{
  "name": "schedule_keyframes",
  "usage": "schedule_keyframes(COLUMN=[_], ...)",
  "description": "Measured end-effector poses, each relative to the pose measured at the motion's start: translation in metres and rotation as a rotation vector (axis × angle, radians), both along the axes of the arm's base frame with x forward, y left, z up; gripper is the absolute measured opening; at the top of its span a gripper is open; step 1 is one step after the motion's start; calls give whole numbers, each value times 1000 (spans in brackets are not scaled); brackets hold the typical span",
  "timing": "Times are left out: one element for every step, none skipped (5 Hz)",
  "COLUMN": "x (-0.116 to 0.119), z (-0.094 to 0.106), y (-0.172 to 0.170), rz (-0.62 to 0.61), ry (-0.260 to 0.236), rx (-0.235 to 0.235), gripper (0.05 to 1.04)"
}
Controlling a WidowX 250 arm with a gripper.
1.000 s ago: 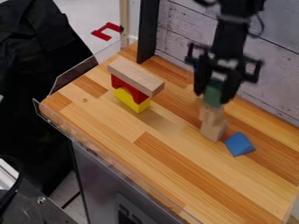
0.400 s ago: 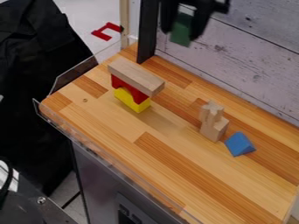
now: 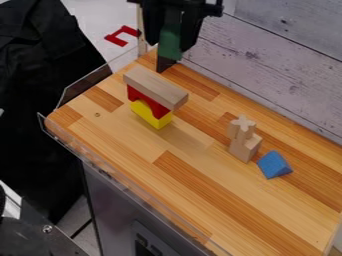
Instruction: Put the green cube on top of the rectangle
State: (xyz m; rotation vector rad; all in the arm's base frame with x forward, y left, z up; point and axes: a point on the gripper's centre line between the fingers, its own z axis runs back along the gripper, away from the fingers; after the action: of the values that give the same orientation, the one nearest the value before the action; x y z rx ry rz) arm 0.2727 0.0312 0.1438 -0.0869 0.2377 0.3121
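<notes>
High at the top of the view, the black gripper is shut on the green block, which hangs upright between its fingers. Below it and slightly to the left lies the wooden rectangle, resting flat across a red arch that stands on a yellow block. A gap in height separates the green block from the rectangle; the two are apart.
Right of centre on the wooden table stand small natural wood blocks, with a blue triangular block beside them. Behind runs a whitewashed plank wall; a clear plastic edge borders the left.
The gripper has lifted the green block off the natural wood blocks and carried it up and to the left. Between the last two views it moved further left and slightly lower.
</notes>
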Motion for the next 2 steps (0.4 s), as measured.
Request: schedule_keyframes(x=[-4, -7], z=[-4, -14], y=[5, 11], rz=[13, 29], ry=[11, 40], rx=[-17, -42], gripper=[544, 544])
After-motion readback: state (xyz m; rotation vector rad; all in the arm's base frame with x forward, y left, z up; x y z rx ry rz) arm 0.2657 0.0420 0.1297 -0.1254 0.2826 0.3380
